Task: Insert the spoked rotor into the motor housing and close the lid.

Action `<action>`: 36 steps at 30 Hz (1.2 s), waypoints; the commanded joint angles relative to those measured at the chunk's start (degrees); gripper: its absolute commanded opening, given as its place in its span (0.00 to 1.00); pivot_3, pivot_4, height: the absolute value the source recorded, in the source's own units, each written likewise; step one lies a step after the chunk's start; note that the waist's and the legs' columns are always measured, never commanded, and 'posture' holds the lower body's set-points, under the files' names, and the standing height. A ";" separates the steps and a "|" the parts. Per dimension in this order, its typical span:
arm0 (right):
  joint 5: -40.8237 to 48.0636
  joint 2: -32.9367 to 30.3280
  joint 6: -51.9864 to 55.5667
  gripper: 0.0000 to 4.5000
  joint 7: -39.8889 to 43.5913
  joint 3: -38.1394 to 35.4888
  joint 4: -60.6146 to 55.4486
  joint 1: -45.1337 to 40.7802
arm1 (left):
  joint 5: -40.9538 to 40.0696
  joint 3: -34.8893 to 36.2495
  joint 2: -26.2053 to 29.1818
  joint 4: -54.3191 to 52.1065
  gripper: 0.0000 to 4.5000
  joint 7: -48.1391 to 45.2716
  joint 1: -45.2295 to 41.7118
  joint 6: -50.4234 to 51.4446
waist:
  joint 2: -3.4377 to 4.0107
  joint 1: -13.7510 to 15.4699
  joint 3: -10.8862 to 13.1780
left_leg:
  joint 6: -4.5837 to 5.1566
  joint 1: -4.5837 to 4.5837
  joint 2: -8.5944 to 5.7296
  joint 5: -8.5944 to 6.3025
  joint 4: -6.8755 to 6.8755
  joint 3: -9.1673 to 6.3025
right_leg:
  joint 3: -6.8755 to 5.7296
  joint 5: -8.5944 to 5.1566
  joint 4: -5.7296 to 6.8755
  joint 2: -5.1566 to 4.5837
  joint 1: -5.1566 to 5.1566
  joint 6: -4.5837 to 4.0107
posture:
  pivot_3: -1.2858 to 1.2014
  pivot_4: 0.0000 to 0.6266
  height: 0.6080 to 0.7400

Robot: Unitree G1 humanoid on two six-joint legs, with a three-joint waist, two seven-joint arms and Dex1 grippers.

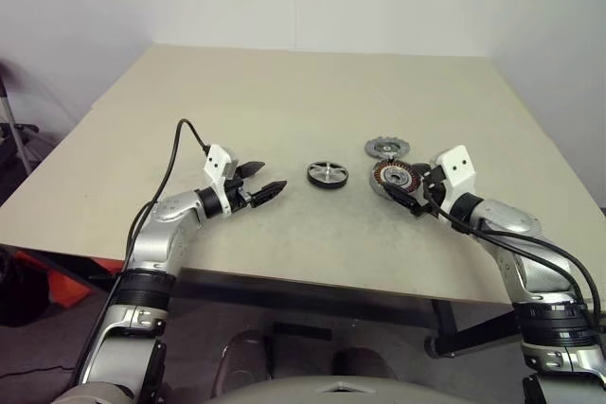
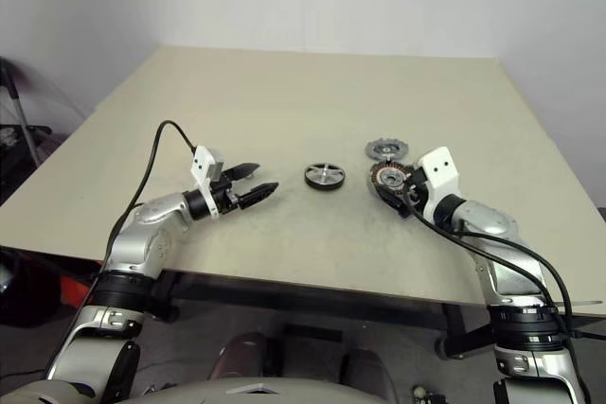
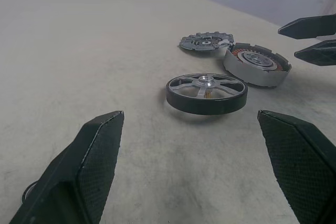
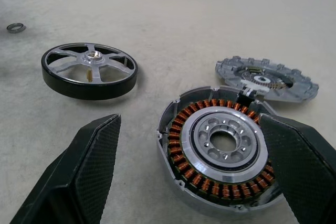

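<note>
On the table (image 1: 284,92) the spoked rotor (image 1: 327,174) lies between the grippers, the motor housing (image 1: 394,176) beside it, the lid (image 1: 385,148) just behind. The right gripper (image 1: 409,195), fingers wide, hides the housing's near edge; its wrist view reveals copper windings and a small ring (image 4: 16,27). The left gripper (image 1: 260,180) gapes wide, empty.

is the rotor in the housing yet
Not yet. The spoked rotor lies flat on the table, apart from the motor housing, whose copper windings are uncovered; the lid lies behind it.
</note>
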 commanded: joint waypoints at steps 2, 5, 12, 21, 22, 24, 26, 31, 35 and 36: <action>0.22 0.09 -0.40 0.97 -0.09 0.17 -3.14 -1.18 | -1.03 0.84 -0.04 -1.00 0.96 0.57 -0.24 0.46 | 0.00 0.00 0.00 | 0.00 0.00 -0.01 0.00 0.00 0.00 | 0.00 0.00 0.00 0.00 0.00 0.00 | 0.52 0.00 1.00; 0.16 0.39 -0.39 0.97 -0.28 0.38 -3.17 -1.26 | -3.42 1.45 -1.21 -1.95 0.96 2.12 -0.01 5.56 | 0.00 0.00 0.00 | 0.00 0.00 -0.01 0.00 0.00 0.00 | 0.00 0.00 0.00 0.00 0.00 0.00 | 0.52 0.00 1.00; -0.38 1.08 -1.00 0.97 -0.55 1.14 -2.50 -1.77 | -5.26 -0.97 -7.36 1.44 0.96 7.25 -3.04 19.44 | -0.01 0.02 0.00 | -0.02 0.00 -0.03 0.01 0.01 0.00 | 0.00 0.00 0.01 -0.03 0.02 0.00 | 0.52 0.00 1.00; -0.35 1.21 -1.39 0.97 -0.88 0.71 -2.61 -1.49 | -7.80 4.16 -14.88 17.68 0.96 11.27 -13.74 24.62 | -0.01 0.25 0.00 | -0.02 0.05 -0.15 0.06 0.01 -0.03 | -0.05 0.00 0.00 -0.17 0.15 0.00 | 0.52 0.00 1.00; -0.36 1.26 -1.42 0.97 -0.94 0.68 -2.61 -1.48 | -8.06 4.88 -15.47 19.35 0.96 11.46 -14.86 24.87 | -0.01 0.26 0.00 | 0.00 0.06 -0.20 0.06 0.01 -0.04 | -0.07 0.00 0.00 -0.22 0.19 0.00 | 0.52 0.00 1.00; -0.35 1.29 -1.48 0.97 -1.03 0.62 -2.68 -1.43 | -8.27 6.07 -16.63 22.66 0.96 11.93 -16.93 25.26 | -0.01 0.26 0.01 | 0.12 0.10 -0.26 0.08 0.01 -0.09 | -0.13 0.00 -0.04 -0.29 0.30 0.00 | 0.52 0.00 1.00; -0.31 1.28 -1.51 0.97 -1.08 0.49 -2.77 -1.33 | -8.90 7.59 -17.90 25.50 0.96 12.53 -18.70 25.73 | -0.01 0.33 0.01 | 0.22 0.10 -0.31 0.09 0.01 -0.18 | -0.25 0.00 -0.08 -0.34 0.42 0.00 | 0.52 0.00 1.00; -0.20 1.40 -1.56 0.97 -1.46 0.47 -2.97 -1.07 | -12.47 13.68 -21.20 31.80 0.96 16.00 -23.04 28.07 | -0.01 0.47 0.01 | 0.37 0.11 -0.37 0.04 0.00 -0.72 | -0.93 0.00 -0.43 -0.46 0.90 0.00 | 0.52 0.00 1.00; -0.16 1.57 -1.59 0.97 -1.69 0.64 -2.96 -0.98 | -15.13 18.58 -23.16 36.08 0.96 19.07 -25.99 28.56 | -0.01 0.45 0.01 | 0.39 0.02 -0.37 0.06 -0.01 -0.82 | -1.08 0.00 -0.53 -0.50 0.93 0.00 | 0.52 0.00 1.00; -0.17 1.60 -1.57 0.97 -1.72 0.66 -2.99 -0.96 | -15.58 19.62 -23.51 37.01 0.96 19.80 -26.61 28.46 | -0.01 0.44 0.01 | 0.39 -0.01 -0.37 0.06 -0.01 -0.82 | -1.09 0.00 -0.55 -0.50 0.93 0.00 | 0.52 0.00 1.00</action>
